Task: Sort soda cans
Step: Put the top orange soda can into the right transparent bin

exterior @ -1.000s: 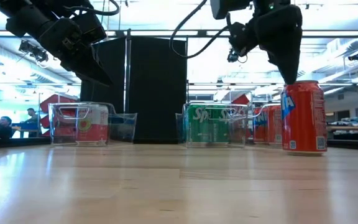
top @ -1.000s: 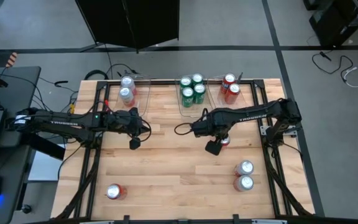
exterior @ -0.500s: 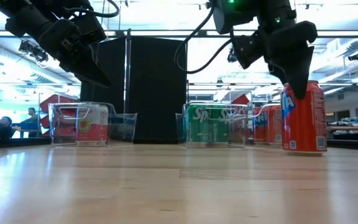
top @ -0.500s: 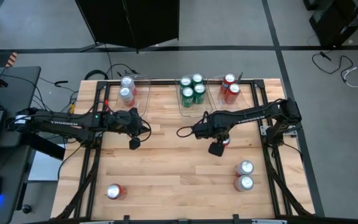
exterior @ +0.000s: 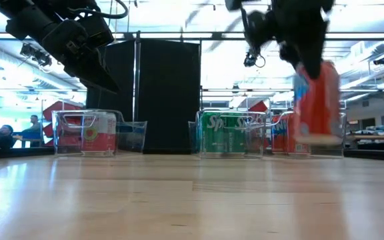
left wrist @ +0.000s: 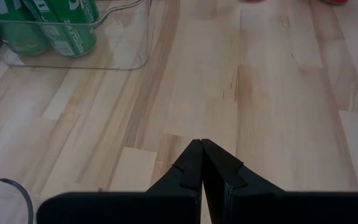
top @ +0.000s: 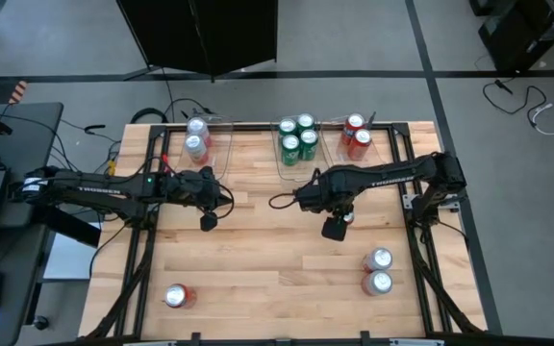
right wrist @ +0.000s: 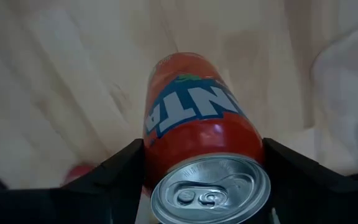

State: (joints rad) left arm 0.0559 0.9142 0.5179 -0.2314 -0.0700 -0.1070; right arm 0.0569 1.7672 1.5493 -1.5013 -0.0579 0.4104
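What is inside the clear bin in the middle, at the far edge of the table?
The middle bin holds four green soda cans, standing upright, silver tops up. The bin floor under them is covered, so nothing more can be told there.

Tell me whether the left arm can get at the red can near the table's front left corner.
Probably yes. The left gripper hangs shut and empty above bare wood, and nothing stands between it and the red can; whether the arm stretches that far is uncertain.
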